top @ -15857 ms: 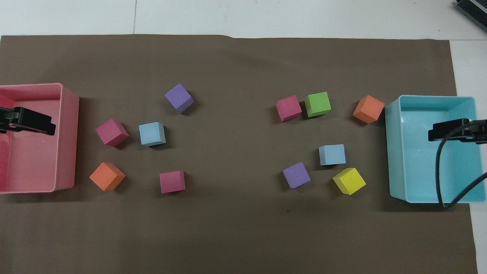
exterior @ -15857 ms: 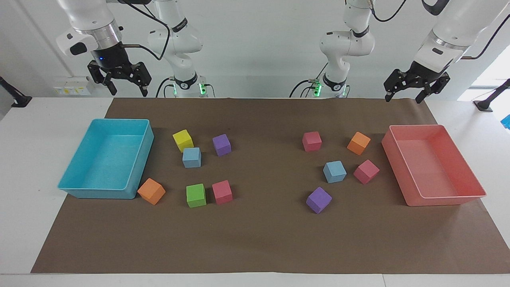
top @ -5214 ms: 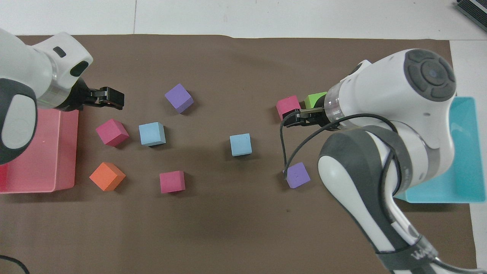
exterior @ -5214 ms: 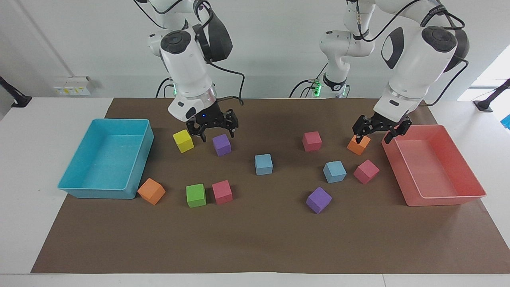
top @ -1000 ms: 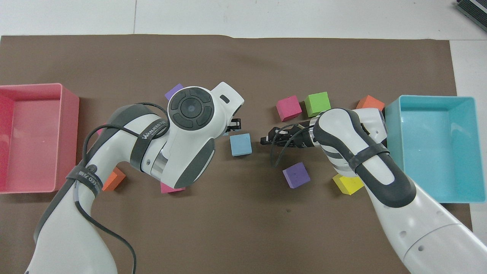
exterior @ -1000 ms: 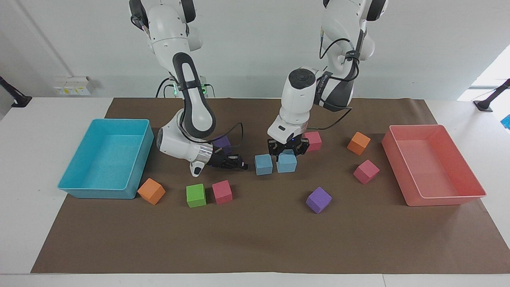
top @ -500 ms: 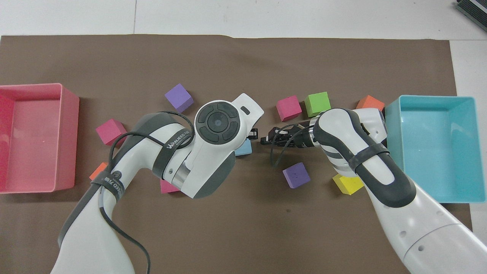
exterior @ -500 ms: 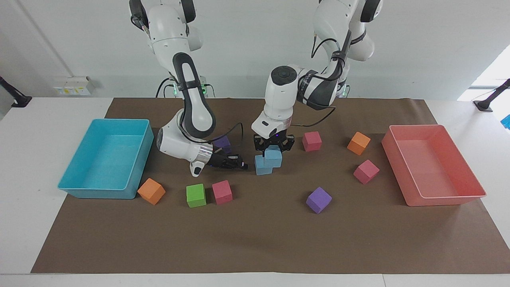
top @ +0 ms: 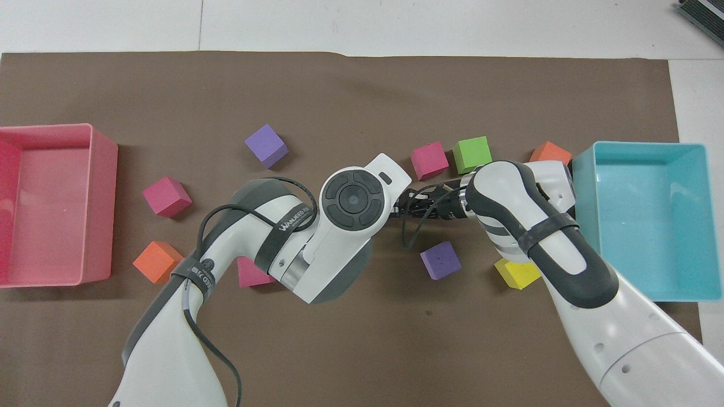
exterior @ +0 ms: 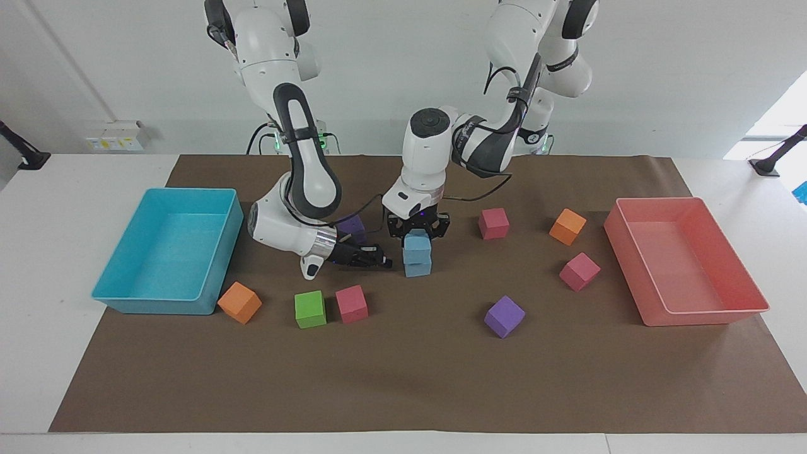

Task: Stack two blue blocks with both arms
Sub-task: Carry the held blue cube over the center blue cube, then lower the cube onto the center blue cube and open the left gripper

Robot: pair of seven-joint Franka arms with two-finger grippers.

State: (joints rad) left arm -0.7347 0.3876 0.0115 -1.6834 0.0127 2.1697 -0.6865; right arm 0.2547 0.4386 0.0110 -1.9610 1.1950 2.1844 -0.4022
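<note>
Two light blue blocks are stacked near the table's middle in the facing view. The upper blue block (exterior: 417, 247) sits on the lower blue block (exterior: 418, 267), roughly lined up with it. My left gripper (exterior: 417, 238) comes down from above and is shut on the upper block. My right gripper (exterior: 380, 260) lies low and level just beside the lower block, toward the right arm's end of the table, and holds nothing. In the overhead view the left arm's wrist (top: 353, 206) hides both blocks, and the right gripper (top: 403, 207) shows only in part.
A turquoise tray (exterior: 151, 307) stands at the right arm's end and a pink tray (exterior: 706, 313) at the left arm's end. Loose cubes lie around the stack: green (exterior: 310, 309), pink (exterior: 351, 303), orange (exterior: 239, 302), purple (exterior: 504, 316), pink (exterior: 493, 222), yellow (top: 517, 272).
My left gripper has carried its blue block up and sideways, toward the right arm's end, from beside the other blue block to on top of it. My right gripper has moved down and sideways.
</note>
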